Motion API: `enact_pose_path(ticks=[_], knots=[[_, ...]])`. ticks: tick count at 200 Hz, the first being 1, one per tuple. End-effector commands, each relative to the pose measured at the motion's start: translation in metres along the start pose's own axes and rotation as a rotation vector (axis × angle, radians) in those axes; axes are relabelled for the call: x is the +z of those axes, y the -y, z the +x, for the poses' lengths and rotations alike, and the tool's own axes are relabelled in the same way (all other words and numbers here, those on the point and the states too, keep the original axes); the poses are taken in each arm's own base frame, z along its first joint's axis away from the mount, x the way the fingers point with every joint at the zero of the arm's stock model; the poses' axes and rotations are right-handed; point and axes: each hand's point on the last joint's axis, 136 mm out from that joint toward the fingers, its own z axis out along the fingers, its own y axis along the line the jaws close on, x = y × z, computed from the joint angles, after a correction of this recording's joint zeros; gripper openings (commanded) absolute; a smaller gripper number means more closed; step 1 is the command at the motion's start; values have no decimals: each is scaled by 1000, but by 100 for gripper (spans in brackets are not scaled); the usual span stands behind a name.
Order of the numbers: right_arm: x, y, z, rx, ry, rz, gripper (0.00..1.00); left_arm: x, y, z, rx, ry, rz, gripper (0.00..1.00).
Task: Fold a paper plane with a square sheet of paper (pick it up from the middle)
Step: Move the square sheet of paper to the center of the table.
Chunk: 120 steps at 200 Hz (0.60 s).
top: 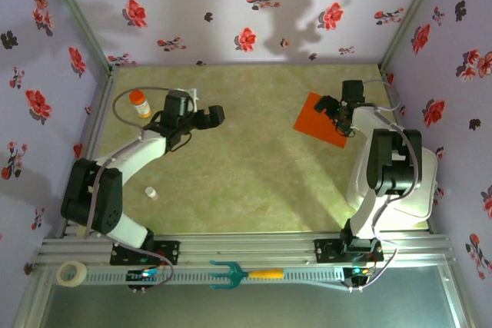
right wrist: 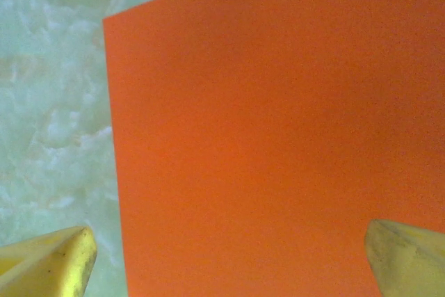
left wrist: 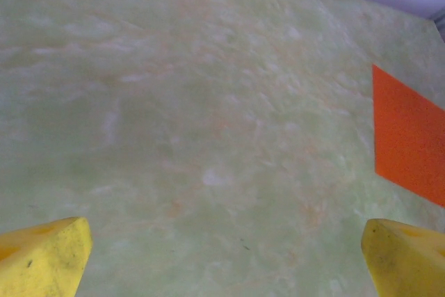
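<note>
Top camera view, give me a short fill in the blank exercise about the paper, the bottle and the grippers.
The square sheet of paper lies flat on the robot's ____ side of the table.
The right gripper hangs over it with jaws ____.
The small bottle near the left gripper has an ____ cap.
Missing words: right, open, orange.

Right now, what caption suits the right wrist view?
Open right gripper poised above the flat square sheet of paper on the green table.
</note>
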Motion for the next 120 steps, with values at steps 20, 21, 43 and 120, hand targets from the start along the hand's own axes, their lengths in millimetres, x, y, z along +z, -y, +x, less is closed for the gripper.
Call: enact_pose_path(ticks=[20,21,43,120], knots=[[14,1,4,33,-78,12,99,16,31,5,25,0,17,100],[15,1,4,34,-79,13,99,17,32,5,26,-2,18,100],[22,1,7,40,-108,8,99,23,38,11,37,-17,19,100],[42,15,37,57,-257,61,99,19,38,13,42,-11,12,100]])
